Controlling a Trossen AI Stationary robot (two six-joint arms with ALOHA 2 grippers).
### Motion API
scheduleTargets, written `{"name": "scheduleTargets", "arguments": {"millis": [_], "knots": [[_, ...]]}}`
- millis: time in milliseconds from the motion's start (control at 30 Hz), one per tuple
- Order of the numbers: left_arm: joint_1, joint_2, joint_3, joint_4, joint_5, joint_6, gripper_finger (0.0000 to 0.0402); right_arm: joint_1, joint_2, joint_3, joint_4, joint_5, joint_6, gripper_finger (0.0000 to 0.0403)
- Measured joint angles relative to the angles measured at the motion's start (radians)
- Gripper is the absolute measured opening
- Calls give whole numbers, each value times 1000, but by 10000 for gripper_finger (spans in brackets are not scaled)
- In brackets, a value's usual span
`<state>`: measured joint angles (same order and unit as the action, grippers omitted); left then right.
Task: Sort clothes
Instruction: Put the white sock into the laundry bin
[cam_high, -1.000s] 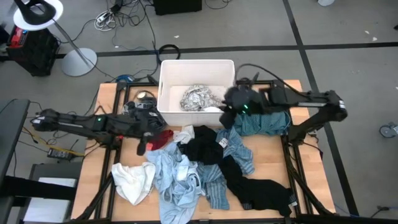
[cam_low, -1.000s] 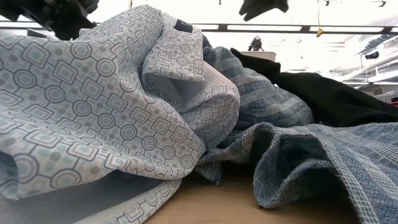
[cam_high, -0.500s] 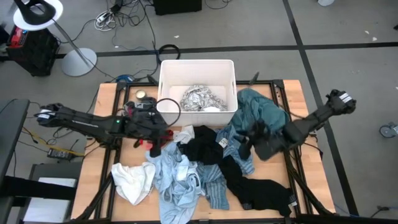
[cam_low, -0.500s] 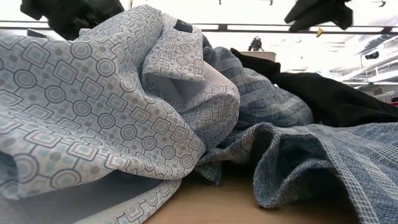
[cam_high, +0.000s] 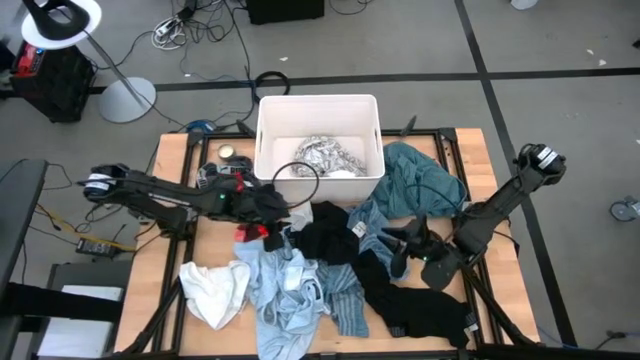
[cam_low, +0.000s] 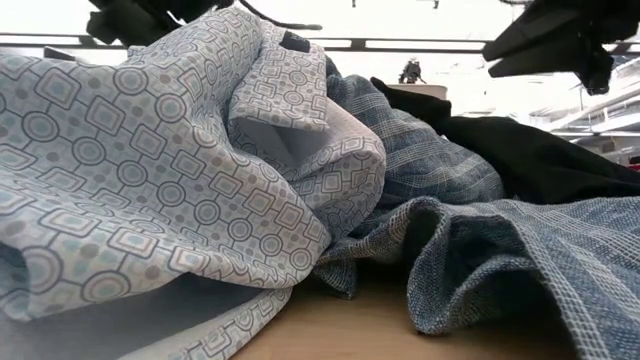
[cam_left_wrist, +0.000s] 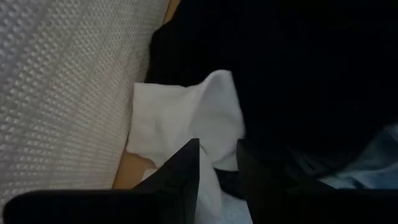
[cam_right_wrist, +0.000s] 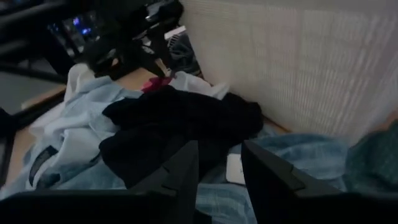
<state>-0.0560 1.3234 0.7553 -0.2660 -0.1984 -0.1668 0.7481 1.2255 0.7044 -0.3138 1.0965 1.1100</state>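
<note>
Below, your left tool (cam_left_wrist: 216, 163) hangs open and empty over a white cloth (cam_left_wrist: 186, 121); your right tool (cam_right_wrist: 219, 163) hovers open and empty above the black garment (cam_right_wrist: 180, 127).

A robotics lab or workshop: a wooden-topped table on a black metal frame (cam_high: 448, 137) stands on grey concrete floor, loose black cables (cam_high: 200, 18) trailing, long ceiling strip lights (cam_low: 420, 44) overhead.

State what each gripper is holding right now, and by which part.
Nothing is held. The left gripper is open above a white cloth beside the bin; the right gripper is open over the clothes pile.
</note>
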Motion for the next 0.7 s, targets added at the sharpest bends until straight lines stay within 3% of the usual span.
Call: {"name": "scheduleTargets", "arguments": {"millis": [333, 700], "knots": [[7, 72, 1, 68, -72, 10, 113, 3, 0, -60, 235, 3, -150, 123], [-40, 76, 26, 94, -175, -14, 113, 3, 0, -60, 275, -18, -205, 123]]}}
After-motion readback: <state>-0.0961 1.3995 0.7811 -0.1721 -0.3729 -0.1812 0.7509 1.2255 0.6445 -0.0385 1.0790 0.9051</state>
